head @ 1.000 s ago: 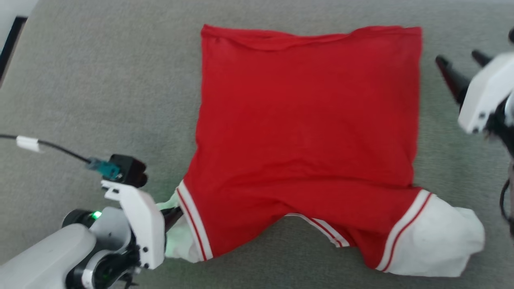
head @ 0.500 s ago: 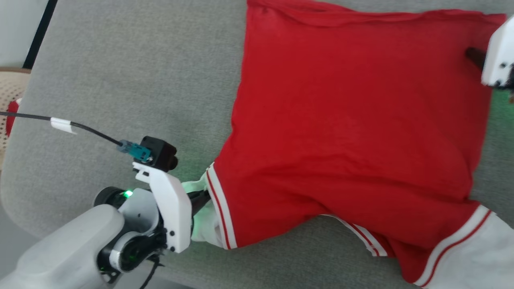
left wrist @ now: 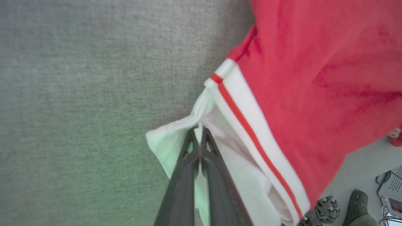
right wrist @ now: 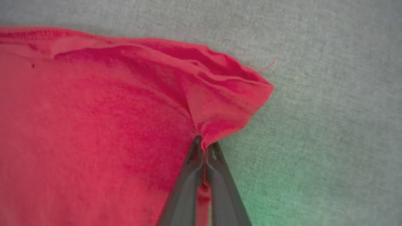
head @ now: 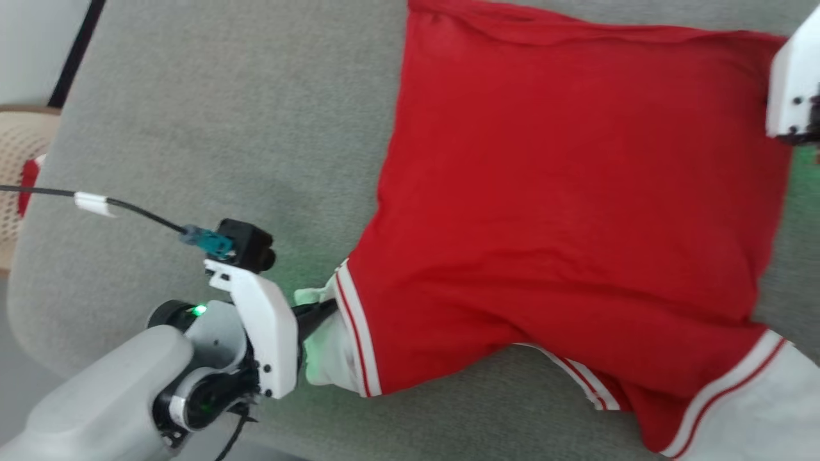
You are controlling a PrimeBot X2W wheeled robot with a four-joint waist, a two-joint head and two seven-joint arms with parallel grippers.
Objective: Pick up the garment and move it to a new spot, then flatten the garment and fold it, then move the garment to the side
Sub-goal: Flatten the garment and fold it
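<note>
the garment [head: 564, 192] lies spread on the grey fabric surface [head: 211, 115]. the left gripper [left wrist: 199, 133] is pinched onto its near-left white cuff. the right gripper [right wrist: 204, 144] is pinched onto its far-right red corner.

Garment [head: 564, 192] bright red, cuff bands [left wrist: 248, 125] white with thin red stripe; my fingers [left wrist: 180, 191] dark grey; surface [head: 224, 128] grey.
</note>
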